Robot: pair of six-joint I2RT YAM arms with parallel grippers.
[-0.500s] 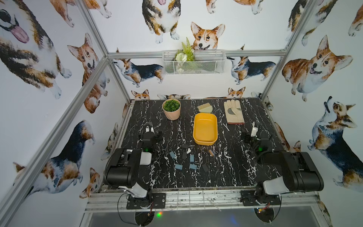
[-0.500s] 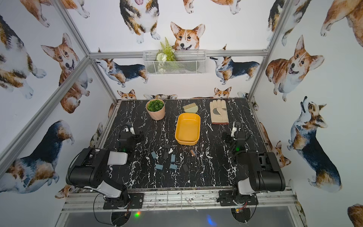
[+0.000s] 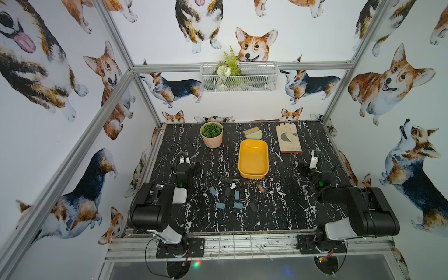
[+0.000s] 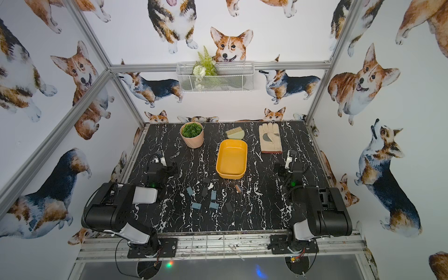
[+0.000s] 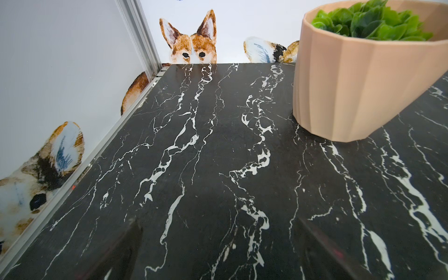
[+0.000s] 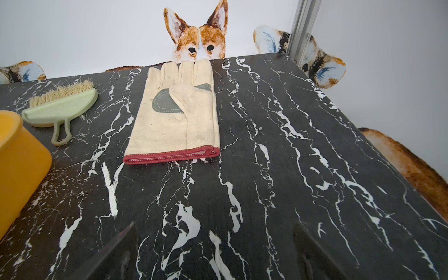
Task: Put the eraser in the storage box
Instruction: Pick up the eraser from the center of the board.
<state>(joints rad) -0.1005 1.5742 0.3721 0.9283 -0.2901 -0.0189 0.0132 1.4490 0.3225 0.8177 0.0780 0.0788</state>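
The storage box (image 3: pixel 241 157) (image 4: pixel 219 158), a shallow mustard-yellow tub, sits empty mid-table; its corner (image 6: pixel 21 157) shows in the right wrist view. In front of it lie several small flat blocks that look like erasers: blue-grey ones (image 3: pixel 212 191) (image 4: pixel 213 194) and black ones (image 3: pixel 252 206). My left gripper (image 3: pixel 185 163) (image 5: pixel 218 228) hovers open over bare table, left of the box. My right gripper (image 3: pixel 315 167) (image 6: pixel 215 226) is open to the right of the box, near the glove. Neither holds anything. The blocks do not show in either wrist view.
A pink plant pot (image 3: pixel 211 135) (image 5: pixel 351 92) stands at the back left. A small green brush (image 3: pixel 253 133) (image 6: pixel 60 109) lies behind the box and a cream work glove (image 3: pixel 288 138) (image 6: pixel 177 116) at the back right. A small brown piece (image 3: pixel 261 188) lies by the blocks. A wire basket (image 3: pixel 238 77) hangs on the back wall.
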